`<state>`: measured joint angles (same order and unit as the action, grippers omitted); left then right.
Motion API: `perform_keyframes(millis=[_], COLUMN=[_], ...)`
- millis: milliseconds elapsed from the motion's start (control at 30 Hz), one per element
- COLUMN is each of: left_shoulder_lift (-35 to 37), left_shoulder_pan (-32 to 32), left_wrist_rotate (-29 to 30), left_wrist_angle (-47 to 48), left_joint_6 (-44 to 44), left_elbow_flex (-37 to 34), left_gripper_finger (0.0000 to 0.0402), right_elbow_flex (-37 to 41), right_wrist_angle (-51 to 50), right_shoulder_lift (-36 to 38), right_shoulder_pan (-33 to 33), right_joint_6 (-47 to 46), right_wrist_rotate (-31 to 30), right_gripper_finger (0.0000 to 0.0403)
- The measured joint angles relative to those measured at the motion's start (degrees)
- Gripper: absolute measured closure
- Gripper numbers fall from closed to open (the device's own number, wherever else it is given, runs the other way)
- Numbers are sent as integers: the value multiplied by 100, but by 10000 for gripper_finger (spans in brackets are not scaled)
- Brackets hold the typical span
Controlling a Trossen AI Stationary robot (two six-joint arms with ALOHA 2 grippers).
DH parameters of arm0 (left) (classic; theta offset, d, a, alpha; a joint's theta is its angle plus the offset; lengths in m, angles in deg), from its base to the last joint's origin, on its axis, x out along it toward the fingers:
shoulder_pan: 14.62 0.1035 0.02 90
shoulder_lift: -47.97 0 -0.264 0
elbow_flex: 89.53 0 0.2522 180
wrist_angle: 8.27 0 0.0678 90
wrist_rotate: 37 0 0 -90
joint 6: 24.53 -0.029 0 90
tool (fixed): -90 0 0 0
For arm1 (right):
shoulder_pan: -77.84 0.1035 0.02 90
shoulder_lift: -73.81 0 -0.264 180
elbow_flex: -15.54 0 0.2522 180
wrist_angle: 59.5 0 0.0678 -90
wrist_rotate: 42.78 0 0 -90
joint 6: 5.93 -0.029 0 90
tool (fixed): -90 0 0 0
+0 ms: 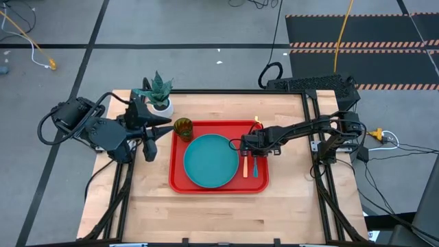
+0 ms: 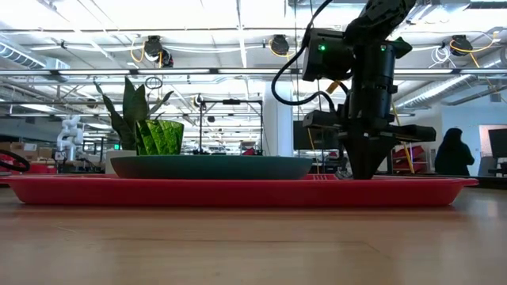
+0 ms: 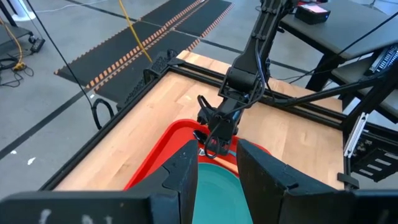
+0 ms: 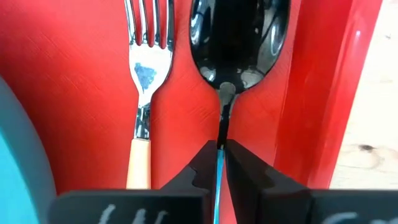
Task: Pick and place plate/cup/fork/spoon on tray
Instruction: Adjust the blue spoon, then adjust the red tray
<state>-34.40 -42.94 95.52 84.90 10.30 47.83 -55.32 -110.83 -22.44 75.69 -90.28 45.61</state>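
Note:
The red tray [image 1: 180,180] lies mid-table. On it are the teal plate [image 1: 209,161], the olive-green cup [image 1: 183,127] at its far left corner, the orange-handled fork [image 4: 148,68] and the blue-handled spoon [image 4: 239,37], side by side right of the plate. My right gripper [image 1: 252,149] stands over the tray's right part, shut on the spoon. My left gripper [image 3: 214,168] is open and empty, above the table just left of the tray, near the cup. In the low view the tray's rim [image 2: 238,192] hides all but some metal parts of the fork and the spoon. My right gripper pinches the spoon's blue handle [image 4: 219,163] between its two fingers, close behind the metal neck. The fingers come from above, pointing down, and lie across the handle. The spoon lies level beside the fork; whether it rests on the tray floor I cannot tell.
A white pot with a green plant [image 1: 160,101] stands at the table's far left, just beyond my left gripper. Bare wood lies near the front edge [image 1: 219,219] and right of the tray [image 1: 288,171]. A person [image 2: 453,150] stands far off in the room.

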Motion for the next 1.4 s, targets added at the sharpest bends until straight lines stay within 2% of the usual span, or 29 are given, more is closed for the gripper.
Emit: perform_keyframes(millis=[567, 1067, 1400], left_shoulder_lift=[0, 0, 0], left_shoulder_pan=[-1, 0, 0], left_wrist_rotate=[-1, -46, -47], left_wrist_angle=[-7, -8, -8], left_joint_6=[24, 19, -113], left_elbow_flex=[1, 1, 0], left_gripper_finger=[289, 289, 289], right_elbow_flex=[0, 0, 0], right_wrist_angle=[-72, -42, 3], right_shoulder_lift=[2, 15, 312], right_shoulder_pan=[107, 114, 153], right_joint_6=[-263, -343, -282], right_wrist_rotate=[-9, -284, -306], right_gripper_finger=[382, 302, 291])
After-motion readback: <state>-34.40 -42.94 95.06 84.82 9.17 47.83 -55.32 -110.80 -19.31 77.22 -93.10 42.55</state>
